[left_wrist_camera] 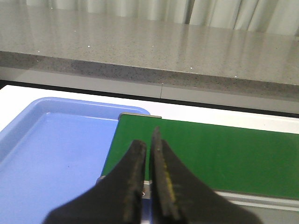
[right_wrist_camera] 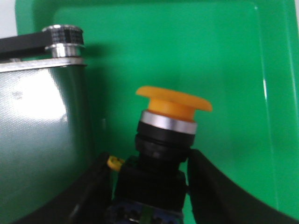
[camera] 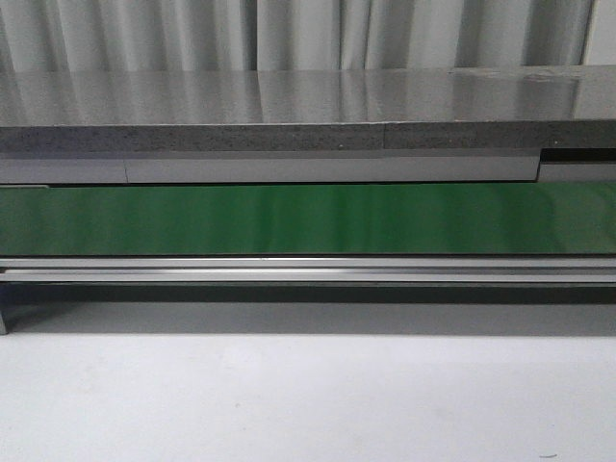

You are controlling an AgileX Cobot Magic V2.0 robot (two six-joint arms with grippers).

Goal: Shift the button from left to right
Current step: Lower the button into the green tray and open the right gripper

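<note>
The button (right_wrist_camera: 173,105) shows only in the right wrist view. It has a round orange cap, a silver ring and a dark boxy base with a small yellow bit. My right gripper (right_wrist_camera: 149,158) is shut on that base, one black finger on each side. It holds the button over a green tray (right_wrist_camera: 229,56). In the left wrist view my left gripper (left_wrist_camera: 147,140) is shut with nothing in it. It hangs over the end of the green belt (left_wrist_camera: 224,154), next to a blue tray (left_wrist_camera: 56,154). The front view shows neither gripper nor the button.
The conveyor's end roller (right_wrist_camera: 65,37) and shiny belt (right_wrist_camera: 42,130) stand right beside the green tray. A grey stone counter (left_wrist_camera: 163,46) runs behind the belt. In the front view the green belt (camera: 308,219) spans the width above a white table (camera: 308,395).
</note>
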